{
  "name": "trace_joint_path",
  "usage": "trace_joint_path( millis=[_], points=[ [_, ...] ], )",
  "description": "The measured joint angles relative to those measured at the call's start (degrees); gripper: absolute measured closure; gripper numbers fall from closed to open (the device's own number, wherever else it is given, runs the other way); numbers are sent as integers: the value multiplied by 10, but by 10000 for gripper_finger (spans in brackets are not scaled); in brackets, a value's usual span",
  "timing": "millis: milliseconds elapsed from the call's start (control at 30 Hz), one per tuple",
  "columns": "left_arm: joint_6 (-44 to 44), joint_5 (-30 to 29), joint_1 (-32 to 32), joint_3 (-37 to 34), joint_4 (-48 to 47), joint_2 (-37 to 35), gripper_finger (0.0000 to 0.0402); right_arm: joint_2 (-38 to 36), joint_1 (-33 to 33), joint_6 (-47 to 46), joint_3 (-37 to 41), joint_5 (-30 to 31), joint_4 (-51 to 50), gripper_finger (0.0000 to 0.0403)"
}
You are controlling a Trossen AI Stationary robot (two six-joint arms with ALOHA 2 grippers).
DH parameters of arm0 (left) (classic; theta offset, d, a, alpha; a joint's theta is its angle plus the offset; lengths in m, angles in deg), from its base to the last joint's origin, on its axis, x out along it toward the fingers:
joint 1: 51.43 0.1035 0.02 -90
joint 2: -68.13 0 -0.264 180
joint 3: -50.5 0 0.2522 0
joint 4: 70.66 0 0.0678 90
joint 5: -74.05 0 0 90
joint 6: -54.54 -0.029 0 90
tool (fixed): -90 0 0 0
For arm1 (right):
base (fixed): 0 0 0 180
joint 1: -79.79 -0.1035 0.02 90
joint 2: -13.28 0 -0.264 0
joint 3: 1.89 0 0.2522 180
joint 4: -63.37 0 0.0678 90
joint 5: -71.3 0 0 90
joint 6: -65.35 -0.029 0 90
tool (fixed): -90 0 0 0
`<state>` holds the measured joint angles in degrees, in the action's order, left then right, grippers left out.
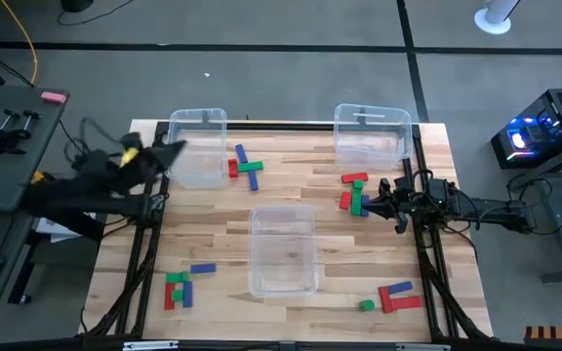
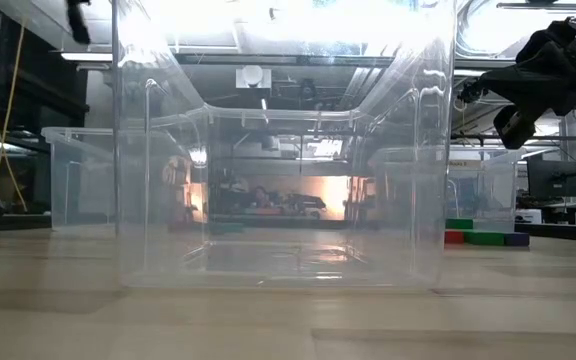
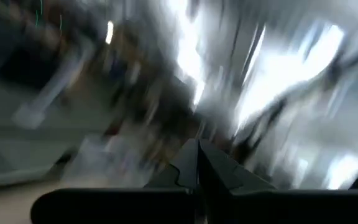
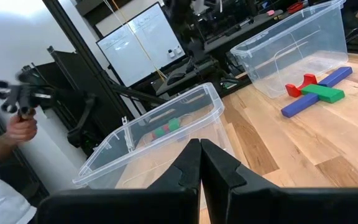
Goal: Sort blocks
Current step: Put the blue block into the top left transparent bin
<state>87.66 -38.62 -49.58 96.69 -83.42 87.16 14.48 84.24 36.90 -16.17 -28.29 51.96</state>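
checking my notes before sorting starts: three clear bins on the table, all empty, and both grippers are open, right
Not quite: both grippers are shut. The right wrist view shows the right gripper with its fingers pressed together, and the left wrist view shows the same for the left gripper. The rest holds: the high view shows three clear bins, all empty, with the blocks lying loose on the table.

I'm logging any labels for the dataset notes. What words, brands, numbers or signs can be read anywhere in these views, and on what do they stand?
None can be read.
Whiteboard behind the table, right wrist view: faint writing, too small to read.
Blocks: plain red, green and blue, no marks.
Clear bins: no label visible.
Left wrist view: blurred, nothing legible.
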Motion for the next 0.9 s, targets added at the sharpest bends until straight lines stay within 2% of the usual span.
trace_joint_path(
  millis=[100, 200, 333, 467, 500, 533, 600, 633, 667, 700, 900],
  points=[
    [-44, 83, -1, 133, -192, 98, 401, 1, 0, 0, 0, 0, 0, 402],
    [-28, 136, -1, 218, -266, 178, 401, 1, 0, 0, 0, 0, 0, 402],
    [41, 171, -1, 278, -243, 249, 401, 1, 0, 0, 0, 0, 0, 402],
    [59, 173, 1, 286, -151, 301, 401, 3, 0, 0, 0, 0, 0, 402],
    [77, 191, 1, 286, -134, 314, 401, 3, 0, 0, 0, 0, 0, 402],
    [100, 235, 1, 286, -135, 326, 401, 3, 0, 0, 0, 0, 0, 402],
    [145, 364, -4, 286, -169, 347, 401, 3, 0, 0, 0, 0, 0, 402],
    [177, 419, -20, 287, -202, 359, 401, 3, 0, 0, 0, 0, 0, 402],
    [207, 447, -49, 287, -245, 371, 401, 3, 0, 0, 0, 0, 0, 402],
    [230, 451, -89, 286, -293, 385, 401, 3, 0, 0, 0, 0, 0, 402],
    [269, 372, -318, 286, -511, 469, 401, 3, 0, 0, 0, 0, 0, 402]
  ],
)
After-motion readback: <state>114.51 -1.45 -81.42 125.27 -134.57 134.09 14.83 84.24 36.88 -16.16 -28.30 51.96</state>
